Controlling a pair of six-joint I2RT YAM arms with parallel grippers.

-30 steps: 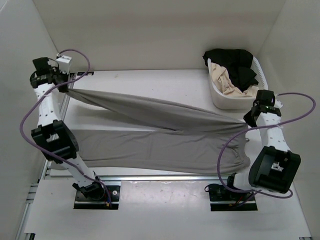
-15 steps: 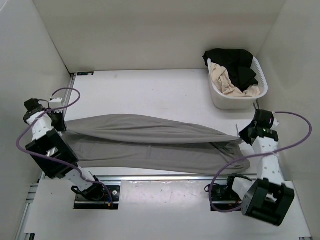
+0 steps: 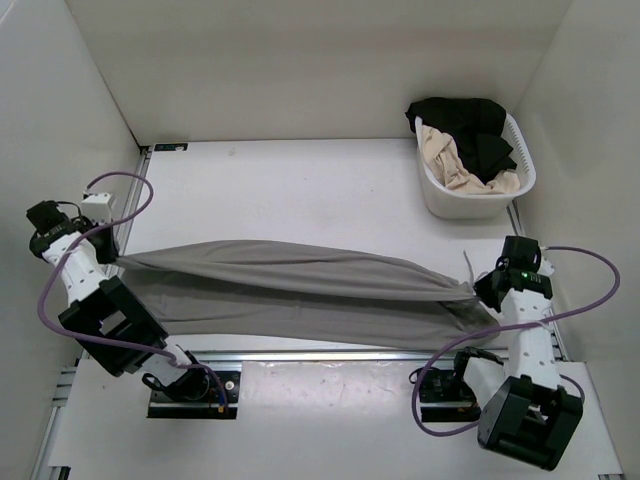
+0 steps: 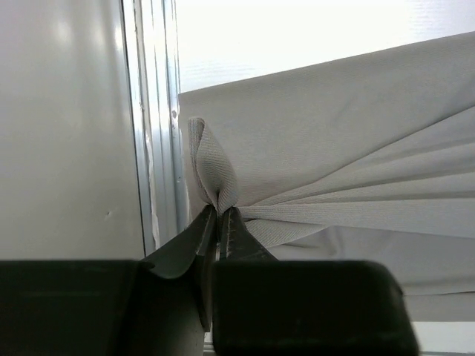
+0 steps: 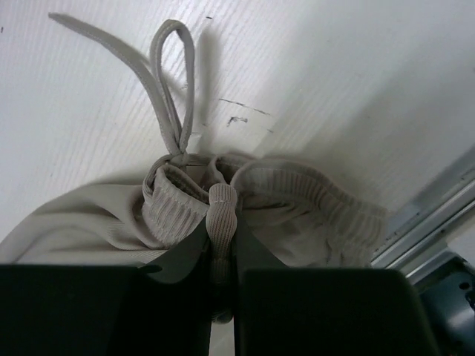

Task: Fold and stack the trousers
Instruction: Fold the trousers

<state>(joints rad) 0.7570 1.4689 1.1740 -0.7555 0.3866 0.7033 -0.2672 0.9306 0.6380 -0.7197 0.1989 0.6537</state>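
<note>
The taupe-grey trousers (image 3: 300, 285) lie stretched left to right across the near part of the table, one leg laid over the other. My left gripper (image 3: 112, 257) is shut on a pinch of the leg end (image 4: 215, 174) at the table's left edge. My right gripper (image 3: 478, 288) is shut on the ribbed waistband (image 5: 223, 211) at the right end. The waist's drawstring (image 5: 167, 81) trails loose on the table beyond the right gripper.
A white basket (image 3: 440, 195) stands at the back right with a black garment (image 3: 470, 125) and a beige-cream garment (image 3: 450, 160) in it. A metal rail (image 4: 156, 126) runs along the table's left edge. White walls close in on both sides.
Both grippers have drawn the held trouser leg toward the near edge and lowered it, so it now lies along the other leg. Both arms have swung nearer.
</note>
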